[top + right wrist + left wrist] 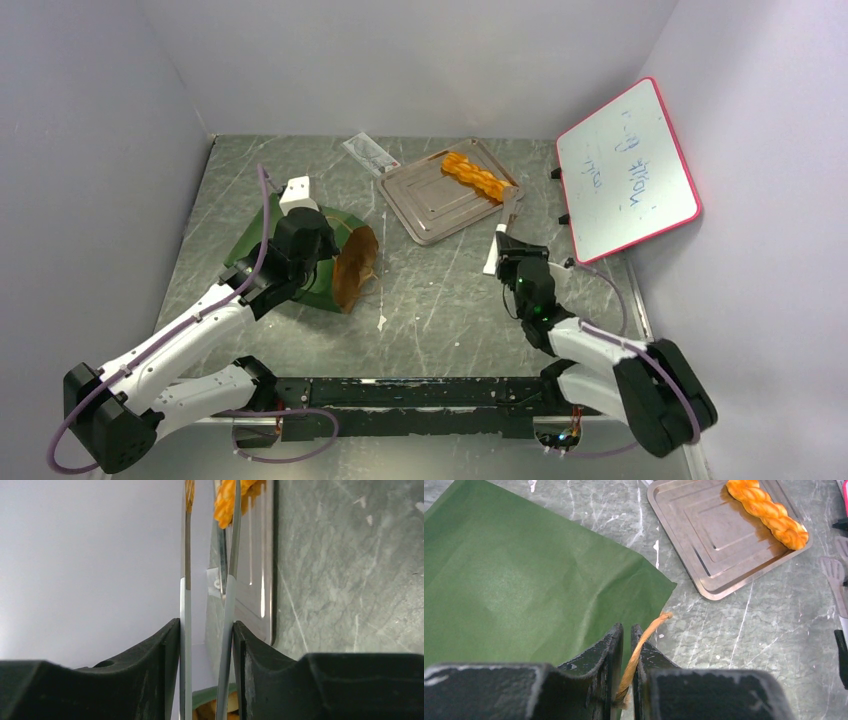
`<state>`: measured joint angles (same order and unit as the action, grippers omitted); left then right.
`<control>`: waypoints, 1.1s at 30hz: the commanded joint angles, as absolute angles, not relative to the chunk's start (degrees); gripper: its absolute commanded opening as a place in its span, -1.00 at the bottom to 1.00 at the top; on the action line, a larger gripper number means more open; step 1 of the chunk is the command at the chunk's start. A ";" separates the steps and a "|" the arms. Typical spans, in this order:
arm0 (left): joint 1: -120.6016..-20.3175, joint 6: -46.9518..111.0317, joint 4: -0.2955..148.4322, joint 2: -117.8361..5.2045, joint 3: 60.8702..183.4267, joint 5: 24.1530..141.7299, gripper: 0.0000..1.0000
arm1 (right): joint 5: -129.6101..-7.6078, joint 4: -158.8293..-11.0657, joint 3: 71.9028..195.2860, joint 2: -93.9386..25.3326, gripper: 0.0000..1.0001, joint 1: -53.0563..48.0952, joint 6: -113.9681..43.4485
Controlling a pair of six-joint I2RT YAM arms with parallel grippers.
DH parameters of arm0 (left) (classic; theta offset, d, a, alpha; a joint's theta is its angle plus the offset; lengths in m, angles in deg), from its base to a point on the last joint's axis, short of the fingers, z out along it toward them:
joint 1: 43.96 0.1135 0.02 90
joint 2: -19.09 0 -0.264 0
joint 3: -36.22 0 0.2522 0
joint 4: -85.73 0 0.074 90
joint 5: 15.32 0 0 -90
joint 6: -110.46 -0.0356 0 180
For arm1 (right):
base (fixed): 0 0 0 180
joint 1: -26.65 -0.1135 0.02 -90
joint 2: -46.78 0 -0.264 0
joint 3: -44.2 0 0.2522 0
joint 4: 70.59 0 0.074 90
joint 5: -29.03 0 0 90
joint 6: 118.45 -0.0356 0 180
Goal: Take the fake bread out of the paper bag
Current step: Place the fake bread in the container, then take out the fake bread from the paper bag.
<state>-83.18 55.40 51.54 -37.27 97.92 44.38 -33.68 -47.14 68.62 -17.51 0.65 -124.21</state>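
The paper bag (262, 243) lies on its side at the left, dark green outside (524, 580), its brown mouth (355, 268) facing right. My left gripper (318, 252) (626, 627) is shut on the bag's tan twine handle (644, 640). One piece of the fake bread, an orange braided stick (480, 177) (769, 512), lies on the metal tray (430, 205) (719, 565). My right gripper (515, 252) (206, 630) is closing on a pair of metal tongs (503, 232) (185, 605). The tongs point at the near end of the braided stick (225, 500); whether they touch it is unclear.
A white board with a pink frame (625, 170) leans against the right wall, close to the right arm. A small clear plastic packet (370, 152) lies behind the tray. Grey walls close the table in on three sides.
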 commanded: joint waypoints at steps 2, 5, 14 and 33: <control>-83.76 53.75 52.25 -35.84 99.34 43.50 -0.86 | -35.64 -52.98 69.39 -7.77 -0.22 -0.43 -115.48; -83.76 52.26 52.33 -35.39 99.19 44.09 -0.86 | -39.21 -57.24 71.32 -4.02 -0.23 -1.26 -110.64; -83.70 49.49 52.68 -33.06 97.66 46.15 -0.86 | -52.60 -64.40 78.20 -1.87 -0.26 -11.53 -98.15; -83.76 47.93 50.97 -33.60 99.41 46.61 -0.86 | -61.11 -78.94 85.68 -2.44 -0.29 -31.29 -91.75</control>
<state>-83.29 49.15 51.04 -33.64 97.92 46.56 -59.78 -77.02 85.99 -4.92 -28.77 -92.28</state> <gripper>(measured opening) 0.069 0.364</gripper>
